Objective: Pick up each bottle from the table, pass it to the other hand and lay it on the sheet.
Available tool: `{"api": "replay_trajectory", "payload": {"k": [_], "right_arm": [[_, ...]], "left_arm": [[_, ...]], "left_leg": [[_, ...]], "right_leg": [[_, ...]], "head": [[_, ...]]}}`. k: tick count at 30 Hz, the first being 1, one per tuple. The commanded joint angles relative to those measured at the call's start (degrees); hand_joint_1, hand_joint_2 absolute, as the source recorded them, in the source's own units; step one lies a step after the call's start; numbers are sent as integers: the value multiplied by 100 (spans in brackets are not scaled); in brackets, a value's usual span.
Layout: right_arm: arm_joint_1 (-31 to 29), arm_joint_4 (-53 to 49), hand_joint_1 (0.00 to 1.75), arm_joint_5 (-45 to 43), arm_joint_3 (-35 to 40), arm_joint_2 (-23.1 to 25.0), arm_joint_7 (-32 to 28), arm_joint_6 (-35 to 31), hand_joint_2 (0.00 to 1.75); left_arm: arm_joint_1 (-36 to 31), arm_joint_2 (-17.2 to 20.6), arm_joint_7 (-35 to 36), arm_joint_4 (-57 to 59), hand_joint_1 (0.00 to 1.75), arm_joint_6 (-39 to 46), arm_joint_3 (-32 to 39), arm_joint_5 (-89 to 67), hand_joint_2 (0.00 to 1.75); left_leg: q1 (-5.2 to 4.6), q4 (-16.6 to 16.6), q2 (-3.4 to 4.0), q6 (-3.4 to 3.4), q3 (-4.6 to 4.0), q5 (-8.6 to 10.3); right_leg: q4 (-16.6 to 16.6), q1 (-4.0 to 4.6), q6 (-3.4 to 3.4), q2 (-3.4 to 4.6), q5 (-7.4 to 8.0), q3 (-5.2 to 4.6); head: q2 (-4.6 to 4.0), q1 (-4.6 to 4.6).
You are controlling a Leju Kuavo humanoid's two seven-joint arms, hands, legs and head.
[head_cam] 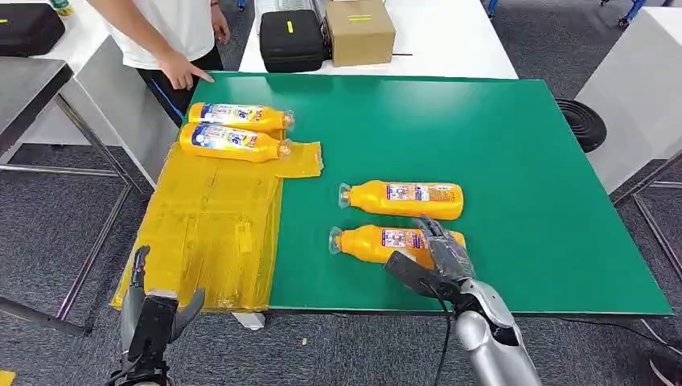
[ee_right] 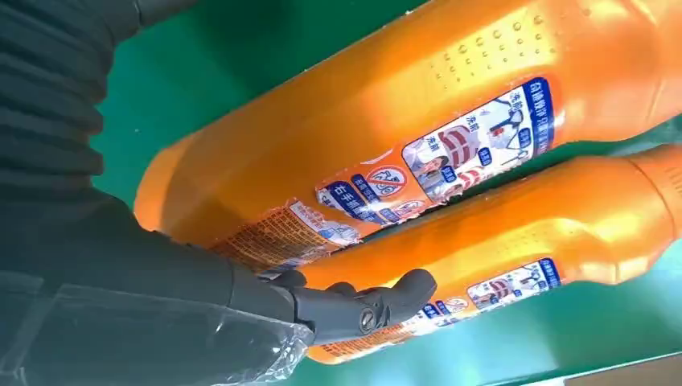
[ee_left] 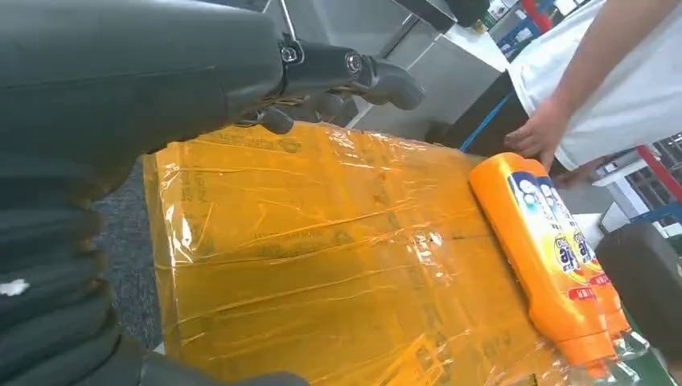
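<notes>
R hand over near bottle, fingers spread; L hand empty.

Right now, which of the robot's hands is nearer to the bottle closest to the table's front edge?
Right. The right hand is over the nearest bottle on the green table, fingers spread above its base end. The left hand hangs open off the front edge by the yellow sheet.

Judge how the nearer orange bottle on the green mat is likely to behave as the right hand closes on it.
The nearer orange bottle lies on its side with a rounded body, so it may roll toward the far bottle. Its glossy plastic looks smooth, possibly slippery under the right hand. It appears rigid, not floppy.
</notes>
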Motion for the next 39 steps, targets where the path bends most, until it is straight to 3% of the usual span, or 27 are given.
{"api": "replay_trajectory", "payload": {"k": [1,39], "right_arm": [[-47,348,0,-15,-76,-135,46,47,175],[-652,111,0,-939,459,-917,-382,547,175]], "left_arm": [[-133,163,8,319,0,19,-117,54,175],[-128,369,-30,410,0,229,-246,386,175]], "left_leg": [[1,-7,-3,-1,22,-4],[-3,-2,15,-1,16,-7]], "right_leg": [[-8,3,-10,-8,-5,25],[0,0,-11,9,-3,15]], "head": [[0,2],[0,0]]}}
